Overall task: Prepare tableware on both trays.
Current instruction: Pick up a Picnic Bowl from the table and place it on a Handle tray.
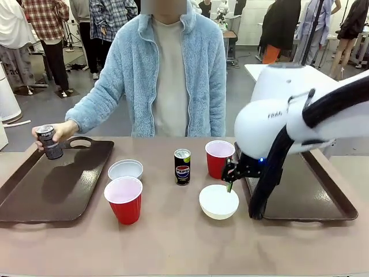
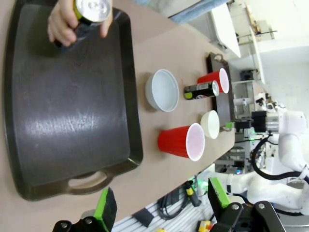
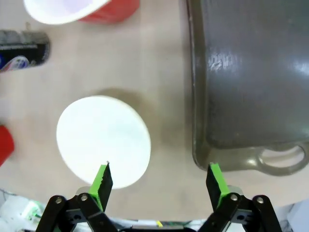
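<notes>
Bowl just below spread right fingers, beside tray

Rounded white arm, black cable, black right hand, green pads

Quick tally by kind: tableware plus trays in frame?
red plastic cups: 2
white bowls: 2
drink cans: 2, one held in the person's hand
dark brown trays: 2
Total: 8
</notes>
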Available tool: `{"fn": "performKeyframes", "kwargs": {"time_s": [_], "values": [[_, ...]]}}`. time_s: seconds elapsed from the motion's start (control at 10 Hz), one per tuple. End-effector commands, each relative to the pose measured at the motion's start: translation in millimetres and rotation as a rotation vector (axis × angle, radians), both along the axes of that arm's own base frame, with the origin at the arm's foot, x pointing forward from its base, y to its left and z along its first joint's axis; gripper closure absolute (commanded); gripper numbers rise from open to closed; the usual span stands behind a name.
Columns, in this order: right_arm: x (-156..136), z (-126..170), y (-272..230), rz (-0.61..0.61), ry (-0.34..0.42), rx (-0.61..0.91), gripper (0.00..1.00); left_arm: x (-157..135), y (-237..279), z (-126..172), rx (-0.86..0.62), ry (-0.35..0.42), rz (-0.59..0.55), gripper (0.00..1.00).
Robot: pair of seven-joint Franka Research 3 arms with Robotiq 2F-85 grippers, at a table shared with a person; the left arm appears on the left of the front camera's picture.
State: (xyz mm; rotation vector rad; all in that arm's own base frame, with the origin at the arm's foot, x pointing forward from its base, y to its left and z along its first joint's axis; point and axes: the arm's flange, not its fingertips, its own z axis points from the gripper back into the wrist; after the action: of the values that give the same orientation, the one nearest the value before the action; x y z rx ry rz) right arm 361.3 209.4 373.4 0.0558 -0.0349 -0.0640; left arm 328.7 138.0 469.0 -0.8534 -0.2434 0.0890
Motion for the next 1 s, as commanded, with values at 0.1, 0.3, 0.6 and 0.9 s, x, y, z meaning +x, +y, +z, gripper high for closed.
{"fn": "performKeyframes", "kwargs": {"time_s": [0.1, 0.3, 0.6, 0.9], "values": [[8, -35, 14, 0.004, -0.004, -0.013, 0.0, 0, 1, 0, -0.02, -0.014, -0.004, 0.0], [5, -40, 23, 0.029, -0.031, -0.007, 0.0, 0, 1, 0, -0.02, -0.014, -0.004, 0.0], [3, -41, 28, 0.041, -0.055, -0.016, 0.0, 0, 1, 0, -0.02, -0.014, -0.004, 0.0], [5, -43, 30, 0.064, -0.041, -0.023, 0.69, 0, 1, 0, -0.02, -0.014, -0.004, 0.0]]}}
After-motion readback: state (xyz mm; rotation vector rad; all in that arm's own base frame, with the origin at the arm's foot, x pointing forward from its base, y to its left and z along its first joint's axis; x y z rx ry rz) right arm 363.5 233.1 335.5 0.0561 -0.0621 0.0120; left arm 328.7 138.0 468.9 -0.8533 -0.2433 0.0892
